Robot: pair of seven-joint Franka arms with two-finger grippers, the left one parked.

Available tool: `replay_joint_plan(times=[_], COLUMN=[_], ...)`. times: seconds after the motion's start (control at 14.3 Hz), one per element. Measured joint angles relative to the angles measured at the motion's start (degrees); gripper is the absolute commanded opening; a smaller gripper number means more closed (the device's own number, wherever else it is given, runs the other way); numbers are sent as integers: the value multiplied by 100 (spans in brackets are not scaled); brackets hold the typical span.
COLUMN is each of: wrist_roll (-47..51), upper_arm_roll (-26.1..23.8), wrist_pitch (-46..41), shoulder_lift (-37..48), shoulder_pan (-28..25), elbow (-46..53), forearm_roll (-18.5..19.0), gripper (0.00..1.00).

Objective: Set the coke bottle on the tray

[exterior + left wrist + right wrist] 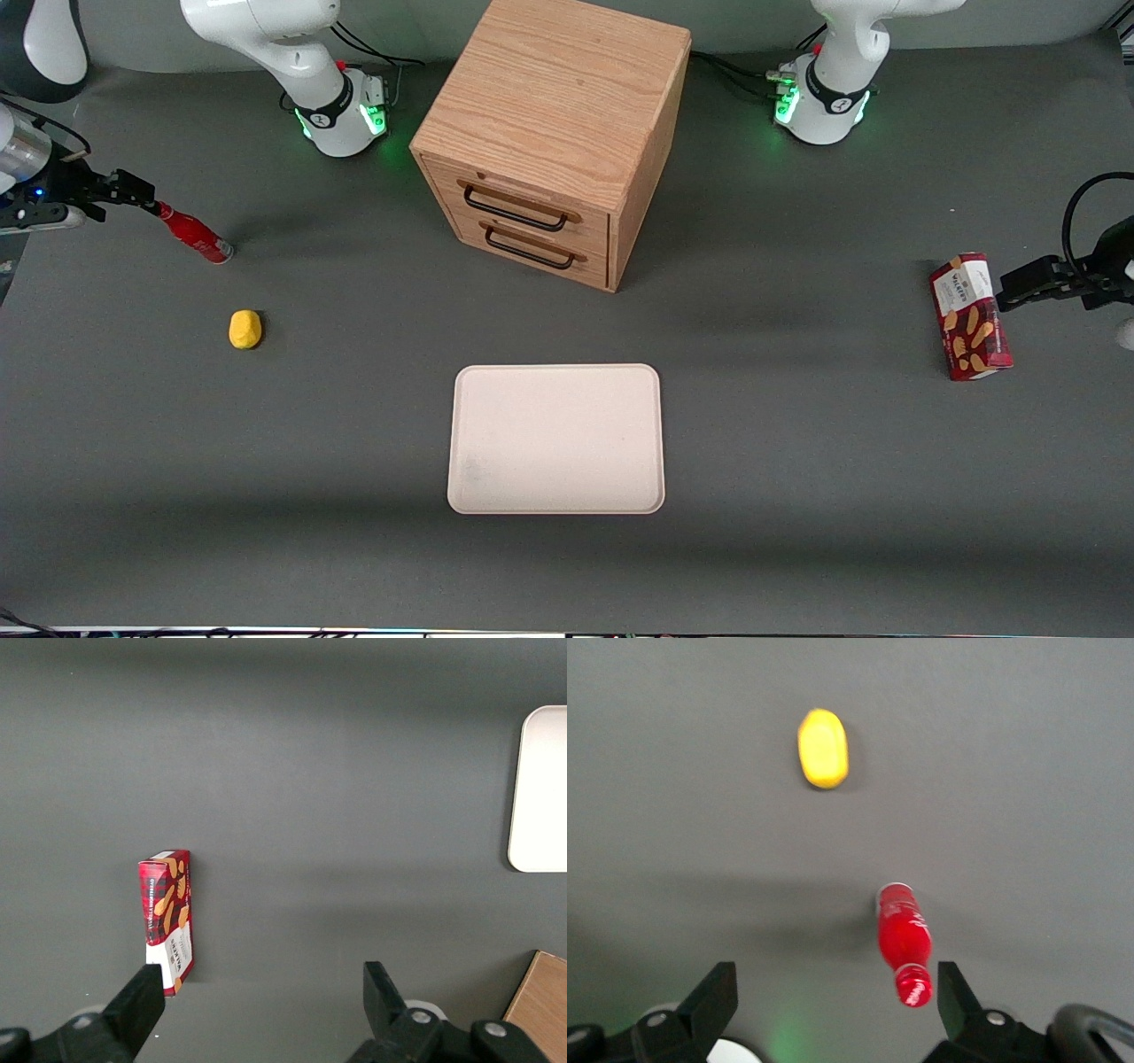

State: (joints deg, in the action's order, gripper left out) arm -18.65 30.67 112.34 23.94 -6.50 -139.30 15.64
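The coke bottle [195, 236] [904, 939] is a small all-red bottle near the working arm's end of the table, standing upright with its cap pointing up. The gripper [142, 195] [835, 997] hovers well above the cap and is open wide. In the right wrist view the cap sits between the fingers, close to one fingertip [954, 986], and nothing is gripped. The pale cream-pink tray [556, 439] [540, 788] lies flat and bare at mid-table, nearer the front camera than the bottle.
A yellow lump [245, 329] [823, 748] lies on the table close to the bottle, nearer the front camera. A wooden two-drawer cabinet [554, 133] stands mid-table, farther back than the tray. A red biscuit box [970, 316] [166, 920] lies toward the parked arm's end.
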Motion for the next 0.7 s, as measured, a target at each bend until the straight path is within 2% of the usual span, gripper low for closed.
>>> replay_joint_plan(times=[0.35, 0.7], wrist_roll=[-72, -296], upper_arm_roll=[624, 1052], wrist_pitch=[815, 1323], shoulder_lift=[147, 186], shoulder_pan=[-11, -12], elbow=[-848, -1249], forearm_roll=[731, 954], gripper=[100, 100])
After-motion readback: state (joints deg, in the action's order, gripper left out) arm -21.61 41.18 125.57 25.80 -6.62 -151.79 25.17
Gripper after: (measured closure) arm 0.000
